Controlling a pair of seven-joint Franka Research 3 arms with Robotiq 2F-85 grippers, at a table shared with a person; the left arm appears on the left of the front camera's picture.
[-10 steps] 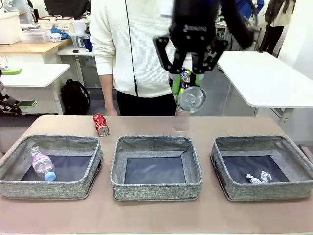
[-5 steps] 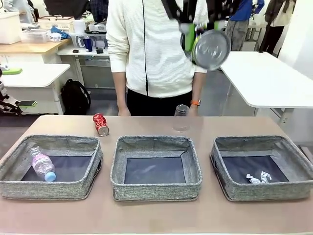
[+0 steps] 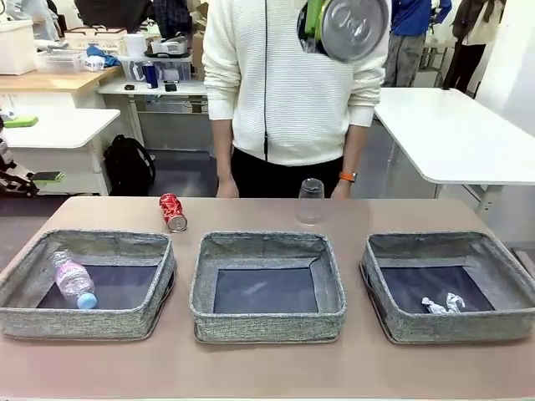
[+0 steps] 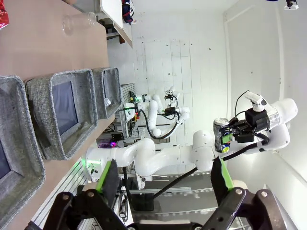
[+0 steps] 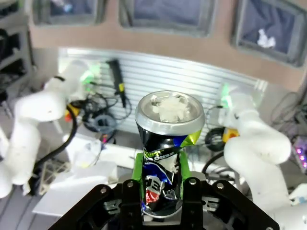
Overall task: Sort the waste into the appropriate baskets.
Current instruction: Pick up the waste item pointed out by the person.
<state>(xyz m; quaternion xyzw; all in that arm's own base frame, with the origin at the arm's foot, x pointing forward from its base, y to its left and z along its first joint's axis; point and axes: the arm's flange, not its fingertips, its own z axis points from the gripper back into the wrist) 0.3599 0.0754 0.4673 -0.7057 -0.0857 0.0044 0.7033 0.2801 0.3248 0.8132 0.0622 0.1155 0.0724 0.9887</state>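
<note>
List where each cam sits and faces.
Front: robot's side, facing the person across the baskets; can held high.
Left wrist: rolled sideways, past open left gripper toward baskets and right arm.
Right wrist: along right gripper, shut on can, back at the arm bases.
Shared: can and baskets, all three.

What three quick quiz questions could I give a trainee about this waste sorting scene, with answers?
1. True or false: the right gripper is shut on the dark blue-black can.
2. Which basket holds the clear plastic bottle: A left, B middle, C right?
3. Fill in: the crushed red can lies on the ___ behind the left basket.
Key: 1 true; 2 A; 3 table.
</note>
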